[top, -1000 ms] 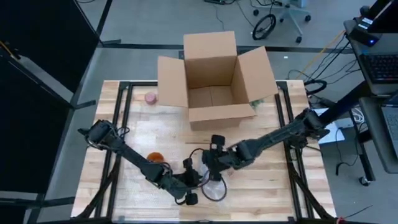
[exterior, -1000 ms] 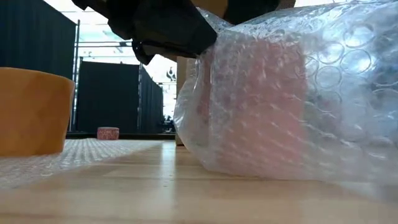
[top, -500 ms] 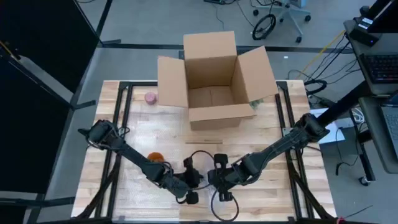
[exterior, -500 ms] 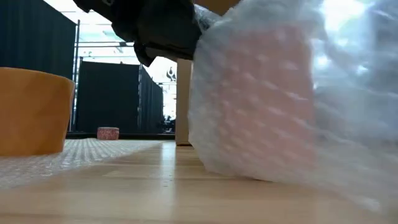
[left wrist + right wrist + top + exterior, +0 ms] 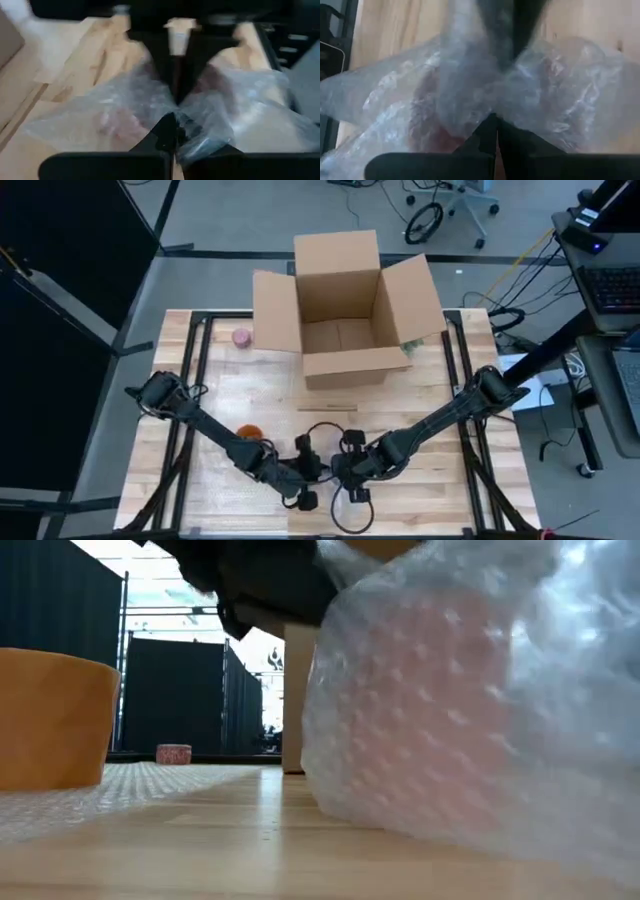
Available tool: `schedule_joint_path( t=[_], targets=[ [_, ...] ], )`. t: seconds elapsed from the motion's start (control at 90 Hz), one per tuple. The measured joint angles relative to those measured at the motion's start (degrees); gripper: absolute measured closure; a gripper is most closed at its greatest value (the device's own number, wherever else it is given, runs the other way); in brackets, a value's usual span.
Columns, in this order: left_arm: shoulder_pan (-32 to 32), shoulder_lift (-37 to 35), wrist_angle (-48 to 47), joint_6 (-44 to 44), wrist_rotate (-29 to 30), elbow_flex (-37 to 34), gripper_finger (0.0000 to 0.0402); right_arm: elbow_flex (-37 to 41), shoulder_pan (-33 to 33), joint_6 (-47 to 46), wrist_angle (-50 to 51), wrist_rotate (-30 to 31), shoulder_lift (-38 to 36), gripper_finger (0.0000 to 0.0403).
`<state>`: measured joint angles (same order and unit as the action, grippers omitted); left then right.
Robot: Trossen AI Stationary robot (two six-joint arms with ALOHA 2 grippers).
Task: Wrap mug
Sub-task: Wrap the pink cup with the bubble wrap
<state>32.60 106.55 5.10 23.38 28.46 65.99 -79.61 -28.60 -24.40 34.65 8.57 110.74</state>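
Near the table's [image 5: 430,480] front edge, both grippers, left [image 5: 172,107] and right [image 5: 496,117], pinched the bubble wrap [image 5: 470,710] around the mug [image 5: 410,720].

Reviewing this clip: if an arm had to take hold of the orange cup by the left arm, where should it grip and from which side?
Probably at the rim, from above. The orange cup looks upright with its mouth up, so one finger could go inside and one outside its wall. The left arm runs close beside it, leaving little room for a side approach.
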Motion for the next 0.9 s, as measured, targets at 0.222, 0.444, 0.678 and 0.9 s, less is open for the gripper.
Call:
schedule_joint_path(
  t=[0.222, 0.444, 0.678, 0.9],
  targets=[
    [1.2, -5.8, -21.8, 8.5, -3.0, 2.7, 0.0402, 0.0, 1.2, 0.7, -0.7, -1.3, 0.2, 0.0403],
    [2.4, -12.2, -27.8, 11.6, -4.5, 3.1, 0.0401, 0.2, 1.3, 1.3, 0.1, -1.1, 0.3, 0.0403],
    [2.4, -11.7, -16.6, 6.9, -4.2, 3.2, 0.0401, 0.3, 1.5, 1.1, -0.4, -1.2, 0.3, 0.0403],
    [1.4, -3.8, -2.7, 0.1, -2.1, 3.1, 0.0401, 0.3, 1.5, 1.1, -2.1, -1.0, 0.4, 0.0403]
  ],
)
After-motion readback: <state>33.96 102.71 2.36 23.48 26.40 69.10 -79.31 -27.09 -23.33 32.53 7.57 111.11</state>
